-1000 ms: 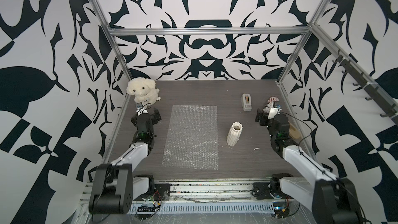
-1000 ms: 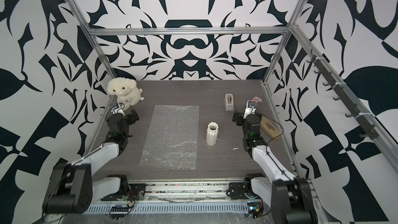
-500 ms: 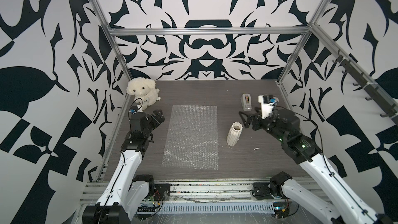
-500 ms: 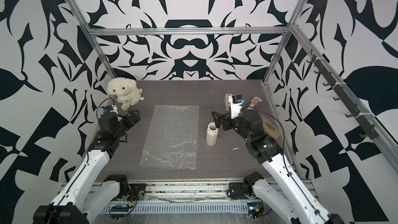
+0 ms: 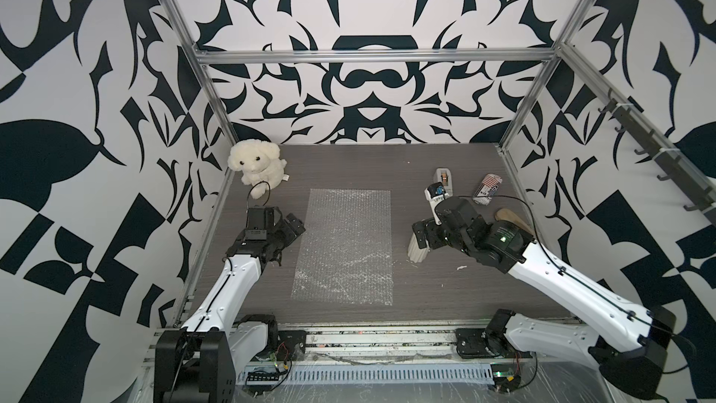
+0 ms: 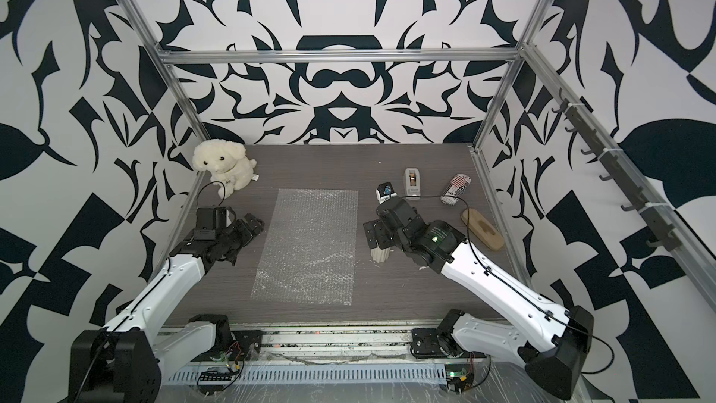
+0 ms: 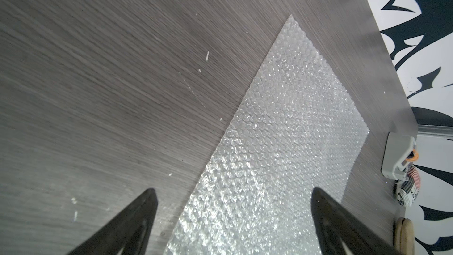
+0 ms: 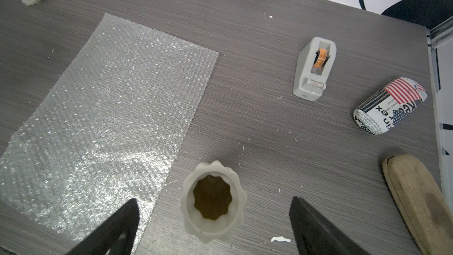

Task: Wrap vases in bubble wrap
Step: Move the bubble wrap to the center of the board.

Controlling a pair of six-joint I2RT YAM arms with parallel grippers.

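Right gripper: jaws wide apart, straddling the vase from above. No contact visible, and the fingers run out of frame. In both top views the gripper hides the vase's upper half, so only the ribbed base shows. Vase is upright on the table, just beside the bubble wrap on the right arm's side; the sheet lies flat. Left gripper: jaws also spread, holding nothing, over the sheet's edge; height above it can't be judged. Wooden piece is cropped.
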